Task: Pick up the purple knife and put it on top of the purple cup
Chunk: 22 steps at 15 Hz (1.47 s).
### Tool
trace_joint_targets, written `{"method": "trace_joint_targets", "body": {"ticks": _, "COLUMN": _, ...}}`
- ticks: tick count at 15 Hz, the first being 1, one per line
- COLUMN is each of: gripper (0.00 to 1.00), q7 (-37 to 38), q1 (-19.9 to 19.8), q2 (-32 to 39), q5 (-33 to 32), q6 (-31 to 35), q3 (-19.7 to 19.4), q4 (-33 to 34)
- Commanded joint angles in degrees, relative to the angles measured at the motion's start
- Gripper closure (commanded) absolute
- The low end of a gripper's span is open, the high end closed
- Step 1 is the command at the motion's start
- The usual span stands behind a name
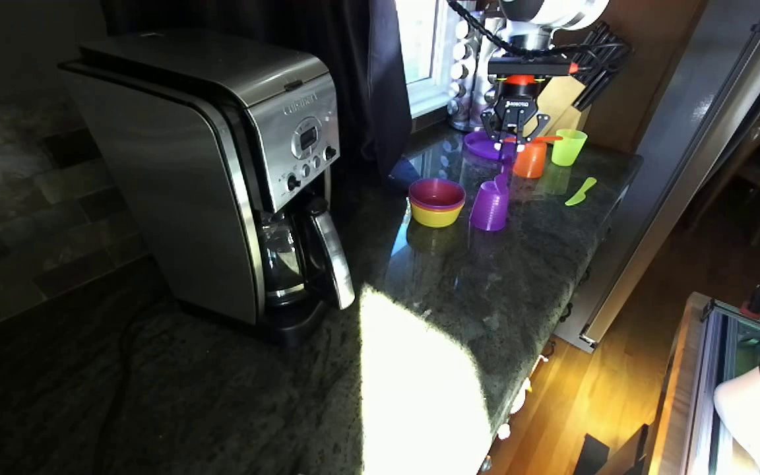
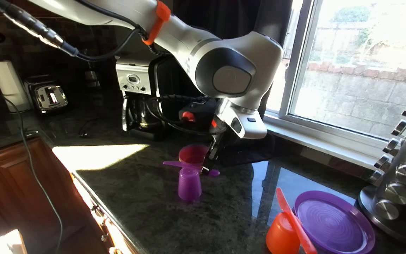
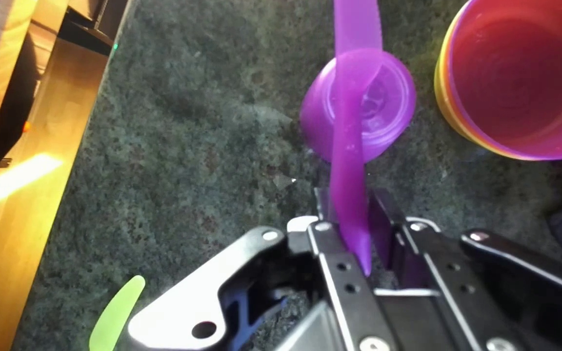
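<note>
In the wrist view, the gripper (image 3: 348,202) seems to pinch the purple knife (image 3: 349,131) near one end; the upturned purple cup (image 3: 384,111) stands ahead of it, under the knife. In both exterior views, placing looks in hand (contact unclear); next, settle it, then release gently.

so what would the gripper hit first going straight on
Likely the purple cup, under the purple knife the gripper straddles; depth is unclear, so it may pass beside the cup to the counter.

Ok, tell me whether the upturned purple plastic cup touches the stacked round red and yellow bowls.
Apart: the wrist view shows a strip of dark counter between purple cup and stacked bowls.
</note>
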Motion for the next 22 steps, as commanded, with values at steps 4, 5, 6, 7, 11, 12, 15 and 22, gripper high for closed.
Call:
{"method": "trace_joint_targets", "body": {"ticks": 4, "gripper": 0.94, "q7": 3.8, "q1": 1.0, "q2": -2.5, "q5": 0.0, "q6": 7.6, "q3": 0.4, "q4": -6.4}}
{"method": "trace_joint_targets", "body": {"ticks": 5, "gripper": 0.94, "q7": 3.9, "q1": 1.1, "q2": -2.6, "q5": 0.0, "q6": 7.9, "q3": 0.5, "q4": -6.7}}
{"method": "trace_joint_targets", "body": {"ticks": 6, "gripper": 0.94, "q7": 4.1, "q1": 1.2, "q2": -2.9, "q5": 0.0, "q6": 8.3, "q3": 0.5, "q4": -7.2}}
{"method": "trace_joint_targets", "body": {"ticks": 7, "gripper": 0.94, "q7": 4.1, "q1": 1.2, "q2": -3.0, "q5": 0.0, "q6": 8.3, "q3": 0.6, "q4": -7.5}}
{"method": "trace_joint_targets", "body": {"ticks": 11, "gripper": 0.94, "q7": 4.7, "q1": 1.3, "q2": -3.5, "q5": -0.1, "q6": 8.4, "q3": 0.7, "q4": -8.2}}
{"method": "trace_joint_targets", "body": {"ticks": 12, "gripper": 0.94, "q7": 4.8, "q1": 1.4, "q2": -3.7, "q5": -0.1, "q6": 8.5, "q3": 0.8, "q4": -8.3}}
{"method": "trace_joint_targets", "body": {"ticks": 15, "gripper": 0.94, "q7": 4.6, "q1": 1.3, "q2": -4.0, "q5": 0.6, "q6": 8.9, "q3": 1.1, "q4": -8.6}}
{"method": "trace_joint_targets", "body": {"ticks": 22, "gripper": 0.94, "q7": 4.6, "q1": 1.4, "q2": -3.9, "q5": 0.6, "q6": 11.1, "q3": 1.8, "q4": -9.3}}
